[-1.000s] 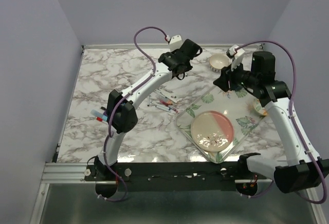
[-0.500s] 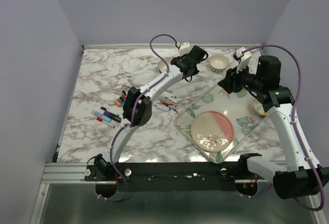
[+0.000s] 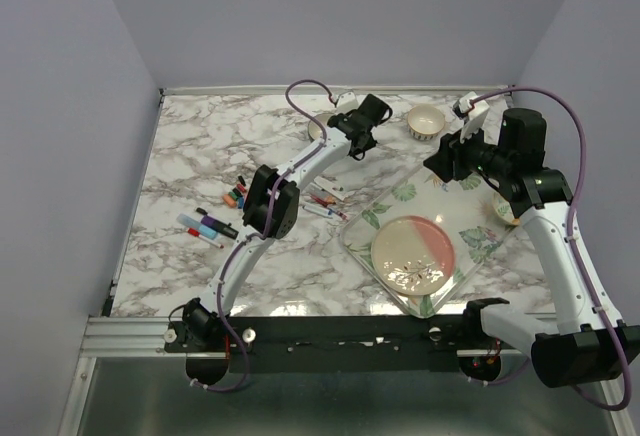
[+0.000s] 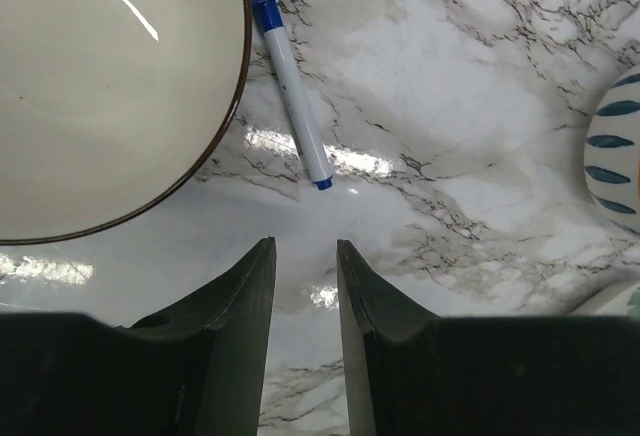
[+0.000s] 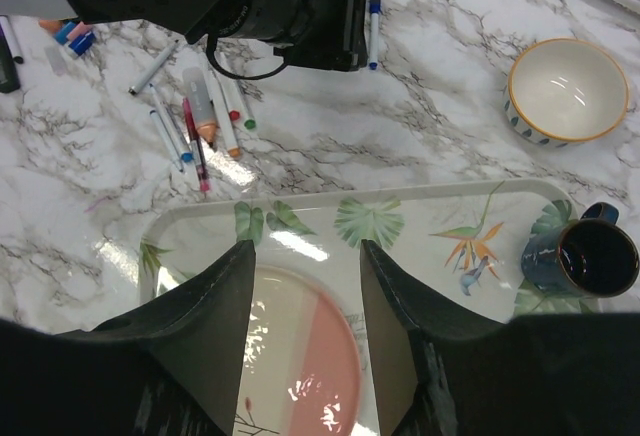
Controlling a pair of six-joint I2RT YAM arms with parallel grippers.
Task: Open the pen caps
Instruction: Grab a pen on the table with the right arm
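The left gripper (image 4: 305, 244) is seen low over the far side of the marble table (image 4: 480, 76). Its jaws are parted a little with only bare marble between them, so it is released and empty. Just ahead of the fingertips a blue marker pen (image 4: 295, 106) is lying flat. Its white barrel runs away from the gripper and passes close beside the dark rim of a cream dish (image 4: 120, 96). The blue cap (image 4: 268, 16) appears to be seated on the far end, right by that rim, and a small blue plug marks the near end. A blue-striped bowl (image 4: 615, 156) is glimpsed at the right edge, well apart from the pen.

The right gripper (image 5: 306, 248) is held above the leaf-printed tray (image 5: 420, 206), jaws spread and empty, beyond a pink-and-cream plate (image 5: 310, 356). A loose cluster of markers (image 5: 205, 116) is spotted on the marble just beyond the tray's far left rim. Further pens (image 3: 208, 226) are scattered toward the table's left side.

The step in hand is judged to be the approach to the blue pen, and nothing is gripped yet. Next, the left jaws would need to be brought forward and down across the barrel and then closed. The pen would then be lifted clear of the dish so that the cap can be pinched by the right gripper and pulled straight off along the barrel.
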